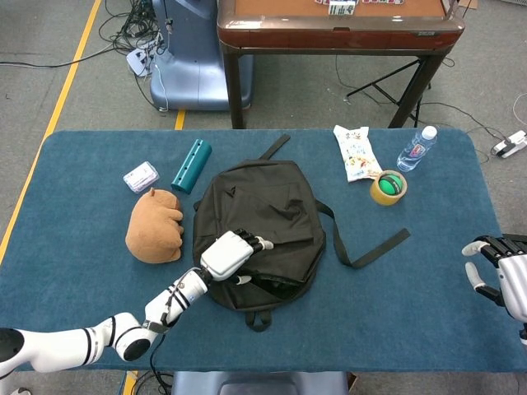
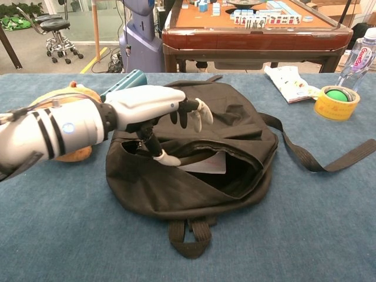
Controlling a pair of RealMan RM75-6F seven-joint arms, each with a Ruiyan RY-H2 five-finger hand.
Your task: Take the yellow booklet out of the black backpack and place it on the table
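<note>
- Left hand (image 2: 154, 107): over the black backpack (image 1: 276, 216), fingers spread, holding nothing, thumb at the open zipper mouth.
- Booklet (image 2: 202, 165): pale edge inside the opening, just beyond the thumb tip; yellow not discernible.
- Right hand (image 1: 504, 271): at the table (image 1: 412, 304) edge, fingers apart, empty.

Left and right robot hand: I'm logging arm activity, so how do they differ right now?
The left robot hand reaches over the black backpack at its open zipper; the right robot hand sits at the table edge, far from it. The left arm is stretched out; the right is barely in view. Both hold nothing, fingers apart.
</note>
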